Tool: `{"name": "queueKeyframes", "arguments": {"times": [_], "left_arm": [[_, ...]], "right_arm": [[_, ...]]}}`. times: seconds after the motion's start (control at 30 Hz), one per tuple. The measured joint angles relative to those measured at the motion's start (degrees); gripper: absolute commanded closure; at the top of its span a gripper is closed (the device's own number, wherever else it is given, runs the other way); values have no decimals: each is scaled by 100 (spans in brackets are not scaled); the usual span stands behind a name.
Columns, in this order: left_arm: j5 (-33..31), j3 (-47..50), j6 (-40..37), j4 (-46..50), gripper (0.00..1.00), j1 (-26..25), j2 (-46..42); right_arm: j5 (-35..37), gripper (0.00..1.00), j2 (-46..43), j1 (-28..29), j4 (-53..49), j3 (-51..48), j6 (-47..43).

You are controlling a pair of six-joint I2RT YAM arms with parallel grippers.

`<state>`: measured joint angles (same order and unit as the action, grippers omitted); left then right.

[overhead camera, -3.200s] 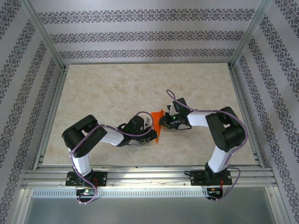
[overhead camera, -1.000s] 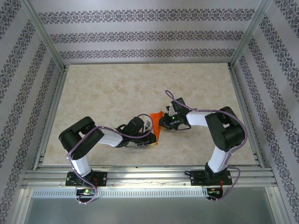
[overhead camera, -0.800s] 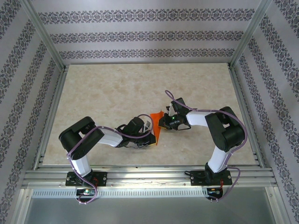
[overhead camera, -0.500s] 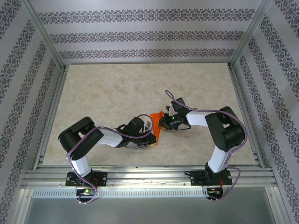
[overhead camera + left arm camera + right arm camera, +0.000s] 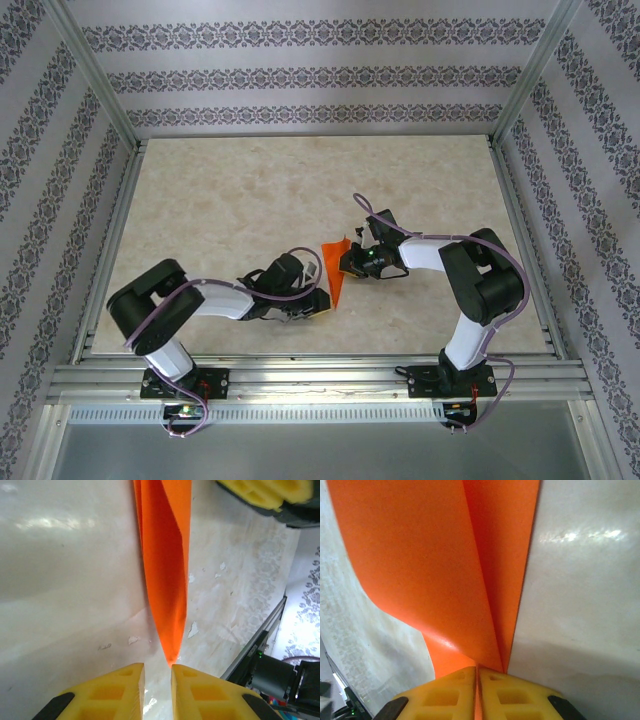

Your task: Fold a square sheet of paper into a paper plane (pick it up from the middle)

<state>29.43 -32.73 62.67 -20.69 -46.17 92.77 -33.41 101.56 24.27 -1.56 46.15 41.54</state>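
The bright orange paper plane (image 5: 335, 270) is a slim pointed dart lying at the table's centre, its tip toward the near edge. In the left wrist view the paper plane (image 5: 167, 570) tapers to a point just ahead of my left gripper (image 5: 157, 672), whose jaws stand a little apart with nothing between them. My left gripper (image 5: 318, 302) sits just left of that tip. My right gripper (image 5: 478, 672) is shut on the wide end of the paper plane (image 5: 430, 555), where the folded layers meet. From above, my right gripper (image 5: 347, 262) is at the dart's right side.
The pale marbled table (image 5: 250, 200) is bounded by aluminium rails (image 5: 300, 378) and patterned walls. Small white scuffs mark the surface (image 5: 192, 628) near the dart's tip. The right gripper's yellow fingers (image 5: 260, 492) show at the top right of the left wrist view.
My left gripper has let go of the dart's tip, its jaws have parted, and the left arm has drawn back to the left. The right gripper has kept its grip.
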Motion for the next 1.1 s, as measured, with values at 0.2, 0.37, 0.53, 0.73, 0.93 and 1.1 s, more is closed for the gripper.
{"name": "queueKeyframes", "arguments": {"times": [0.2,0.37,0.53,0.73,0.93,1.1], "left_arm": [[-402,-356,-297,566,84,2,-437],[-192,-1158,-400,422,90,0,199],[-96,-1469,-415,356,92,0,780],[-120,-1478,-426,358,92,0,1091],[-162,-1460,-507,341,93,2,1241],[-162,-1091,-455,-173,95,4,1244]], "right_arm": [[9,86,-4,0,-2,0,0],[20,87,-4,0,0,0,0],[20,87,-4,0,-2,0,0],[20,87,-4,0,0,0,0],[20,87,-7,0,-2,-2,0],[17,87,-7,0,-13,0,0]]}}
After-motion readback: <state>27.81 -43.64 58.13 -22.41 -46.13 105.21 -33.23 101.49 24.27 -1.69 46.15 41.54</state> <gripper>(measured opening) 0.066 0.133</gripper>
